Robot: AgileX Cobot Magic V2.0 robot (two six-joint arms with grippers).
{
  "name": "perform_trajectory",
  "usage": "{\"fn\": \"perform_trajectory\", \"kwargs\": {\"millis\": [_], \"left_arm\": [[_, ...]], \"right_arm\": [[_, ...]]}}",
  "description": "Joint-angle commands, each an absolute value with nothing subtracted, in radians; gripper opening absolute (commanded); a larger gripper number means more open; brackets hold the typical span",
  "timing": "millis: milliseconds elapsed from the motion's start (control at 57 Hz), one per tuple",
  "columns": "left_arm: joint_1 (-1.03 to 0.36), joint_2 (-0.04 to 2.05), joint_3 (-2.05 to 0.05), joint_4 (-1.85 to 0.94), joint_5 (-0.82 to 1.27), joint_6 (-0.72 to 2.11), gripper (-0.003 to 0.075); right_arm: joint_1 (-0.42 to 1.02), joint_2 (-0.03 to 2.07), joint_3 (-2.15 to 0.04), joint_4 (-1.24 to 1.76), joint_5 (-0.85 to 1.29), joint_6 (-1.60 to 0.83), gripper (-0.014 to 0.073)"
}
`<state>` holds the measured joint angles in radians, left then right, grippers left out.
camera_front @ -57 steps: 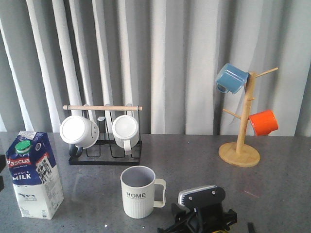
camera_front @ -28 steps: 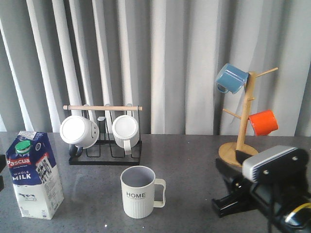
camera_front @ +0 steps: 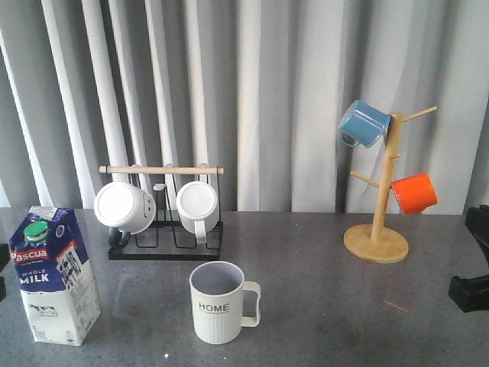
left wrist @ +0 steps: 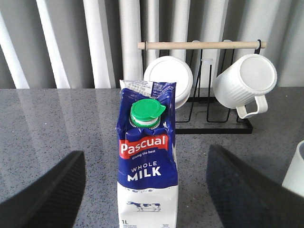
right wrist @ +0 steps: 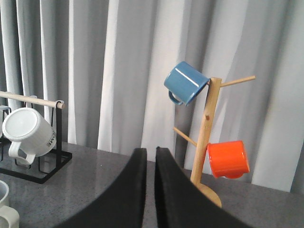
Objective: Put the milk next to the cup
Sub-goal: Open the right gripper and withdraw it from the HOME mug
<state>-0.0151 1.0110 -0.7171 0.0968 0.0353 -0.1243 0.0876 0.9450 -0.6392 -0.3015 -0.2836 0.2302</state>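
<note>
The milk (camera_front: 53,275) stands upright at the table's front left, a blue and white carton with a green cap. In the left wrist view my left gripper (left wrist: 146,154) is open, pointed at the milk (left wrist: 147,166) and not touching it. The cup (camera_front: 219,302), cream, ribbed and lettered "HOME", stands at the front middle, well to the right of the milk. Its edge shows in the left wrist view (left wrist: 297,166). My right gripper (right wrist: 150,154) is shut and empty. Part of the right arm (camera_front: 470,290) shows at the table's right edge.
A black rack (camera_front: 164,229) with two plain white mugs stands behind the cup and the milk. A wooden mug tree (camera_front: 380,199) with a blue mug (camera_front: 363,122) and an orange mug (camera_front: 414,193) stands at the back right. A grey curtain hangs behind the table.
My right arm has swung from the table's front middle to the right edge and is now mostly out of the front view. The milk and the cup have not moved.
</note>
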Motion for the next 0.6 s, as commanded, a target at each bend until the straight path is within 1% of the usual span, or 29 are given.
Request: {"fn": "perform_trajectory", "kwargs": {"millis": [0,579], "left_arm": [[-0.013,1.002,-0.752,0.089,-0.038,-0.125,0.0502],[-0.013,1.002,-0.752,0.089,-0.040,-0.125,0.0502]], "right_arm": [[0.076,0.932,-0.671,-0.355,-0.347,0.320,-0.0010],[0.077,0.939,-0.671,-0.348,-0.344,0.323,-0.0008]]}}
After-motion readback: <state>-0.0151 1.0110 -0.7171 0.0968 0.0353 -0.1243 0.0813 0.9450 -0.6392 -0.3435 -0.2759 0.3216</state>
